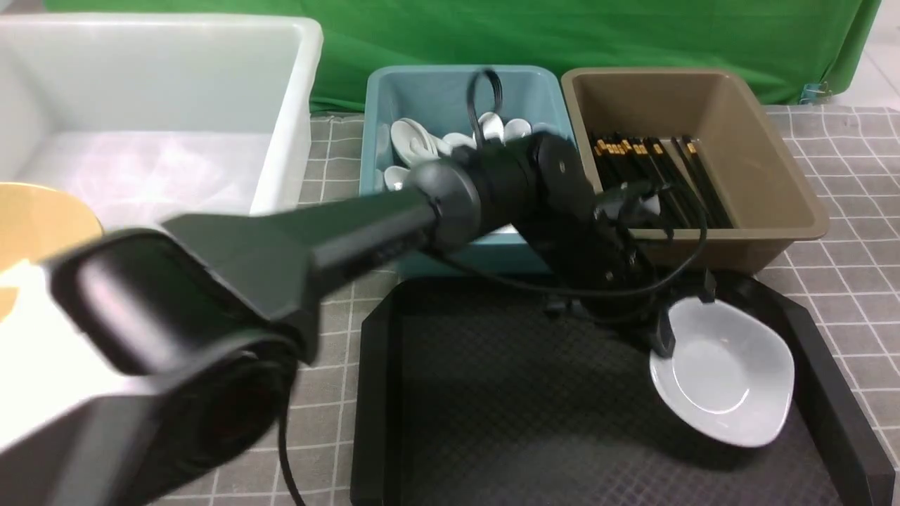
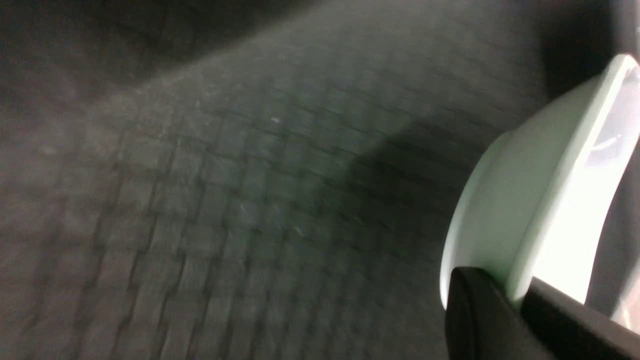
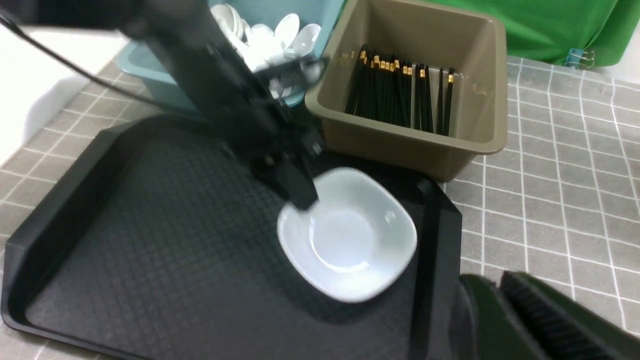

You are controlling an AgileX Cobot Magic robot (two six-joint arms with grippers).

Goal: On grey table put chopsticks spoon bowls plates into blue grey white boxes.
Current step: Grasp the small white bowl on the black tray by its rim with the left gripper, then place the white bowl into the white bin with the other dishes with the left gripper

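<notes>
A small white plate sits at the right end of the black tray, slightly tilted. My left gripper is shut on the plate's far-left rim, one finger inside and one outside. Several chopsticks lie in the brownish-grey box. White spoons fill the blue box. A yellow bowl shows at the far left by the white box. My right gripper is shut on nothing, above the tray's right wall.
The left arm stretches across the front view from lower left to the tray, hiding part of the blue box. The blue and brownish-grey boxes stand in a row behind the tray, the white one to the left. Grey gridded table shows to the right of the tray. A green backdrop hangs behind.
</notes>
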